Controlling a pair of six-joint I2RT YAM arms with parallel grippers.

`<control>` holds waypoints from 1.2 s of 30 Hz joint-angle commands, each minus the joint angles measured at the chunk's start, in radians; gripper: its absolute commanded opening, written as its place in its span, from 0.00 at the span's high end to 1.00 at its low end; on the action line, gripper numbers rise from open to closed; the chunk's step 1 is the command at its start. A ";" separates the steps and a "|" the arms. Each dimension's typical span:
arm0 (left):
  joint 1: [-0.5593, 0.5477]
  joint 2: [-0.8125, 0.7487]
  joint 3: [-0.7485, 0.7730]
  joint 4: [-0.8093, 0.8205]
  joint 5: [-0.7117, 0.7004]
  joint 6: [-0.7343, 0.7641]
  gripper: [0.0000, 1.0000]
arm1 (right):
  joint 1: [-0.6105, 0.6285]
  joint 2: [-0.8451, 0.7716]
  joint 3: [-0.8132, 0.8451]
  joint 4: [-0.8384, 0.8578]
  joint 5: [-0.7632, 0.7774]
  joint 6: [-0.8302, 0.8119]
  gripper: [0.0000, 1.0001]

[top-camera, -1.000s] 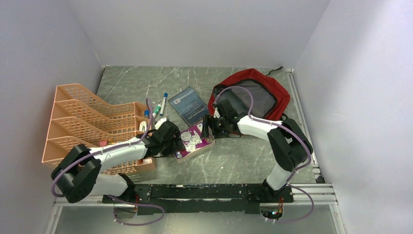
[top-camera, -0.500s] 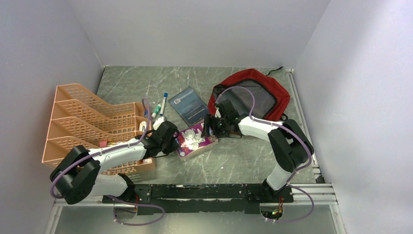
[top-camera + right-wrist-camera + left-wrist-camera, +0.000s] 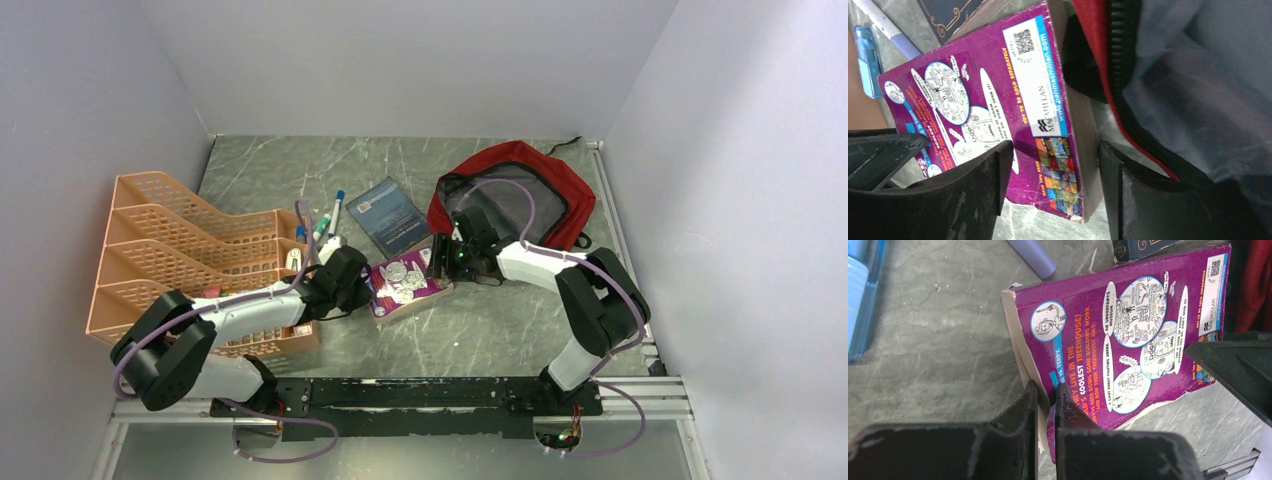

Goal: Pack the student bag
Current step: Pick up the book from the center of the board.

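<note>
A purple paperback [image 3: 408, 283] lies between my two arms on the table. My left gripper [image 3: 368, 288] is shut on its left edge; in the left wrist view the fingers [image 3: 1029, 407] pinch the cover and pages of the book [image 3: 1128, 335]. My right gripper [image 3: 441, 262] straddles the book's right end. In the right wrist view its jaws [image 3: 1053, 175] stand apart around the book's corner [image 3: 1058, 165], one finger over the cover, the other by the page edge. The red student bag [image 3: 520, 185] lies open just behind, its zipper rim and grey mesh [image 3: 1198, 75] beside the book.
An orange mesh organiser [image 3: 180, 250] fills the left side beside my left arm. A dark blue book [image 3: 388, 213] and pens [image 3: 335, 208] lie behind the purple book. A lavender marker [image 3: 1033, 255] is close to the book's far corner. Walls close in on three sides.
My left gripper has closed on the book's left edge. The book has shifted a little toward the bag. My right gripper's jaws have narrowed around the book's right end.
</note>
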 commanded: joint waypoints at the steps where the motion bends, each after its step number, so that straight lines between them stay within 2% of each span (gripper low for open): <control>1: -0.014 0.108 -0.064 -0.114 0.029 0.036 0.95 | 0.001 0.025 -0.062 -0.011 -0.063 0.040 0.42; 6: -0.013 0.102 -0.051 -0.126 0.024 0.052 0.95 | 0.002 -0.054 -0.061 -0.018 0.007 0.013 0.64; 9: -0.015 0.086 -0.024 -0.143 0.025 0.080 0.95 | 0.002 -0.095 -0.069 -0.012 0.037 -0.020 0.72; 11: -0.014 0.067 0.010 -0.164 0.024 0.122 0.95 | 0.002 -0.112 -0.076 0.002 0.029 -0.048 0.83; 13: -0.015 0.037 0.056 -0.209 0.010 0.157 0.87 | 0.002 -0.123 -0.081 0.018 0.018 -0.078 0.96; 14: -0.013 0.017 0.083 -0.238 -0.006 0.175 0.76 | 0.002 -0.128 -0.084 0.029 0.013 -0.092 1.00; 16: -0.014 -0.032 0.140 -0.308 -0.046 0.203 0.48 | 0.002 -0.137 -0.084 0.037 0.012 -0.120 1.00; 17: -0.015 -0.061 0.168 -0.336 -0.068 0.226 0.38 | 0.002 -0.142 -0.084 0.044 0.011 -0.137 1.00; 20: -0.013 -0.145 0.245 -0.365 -0.117 0.330 0.23 | 0.004 -0.172 -0.085 0.066 -0.003 -0.194 1.00; 27: -0.008 -0.191 0.389 -0.292 -0.097 0.682 0.21 | 0.022 -0.313 -0.152 0.215 -0.067 -0.362 1.00; 30: -0.007 -0.184 0.372 -0.232 -0.012 0.848 0.20 | 0.030 -0.409 -0.233 0.338 -0.086 -0.415 1.00; 36: -0.005 -0.220 0.299 -0.109 0.155 0.976 0.19 | 0.041 -0.560 -0.343 0.480 -0.119 -0.467 1.00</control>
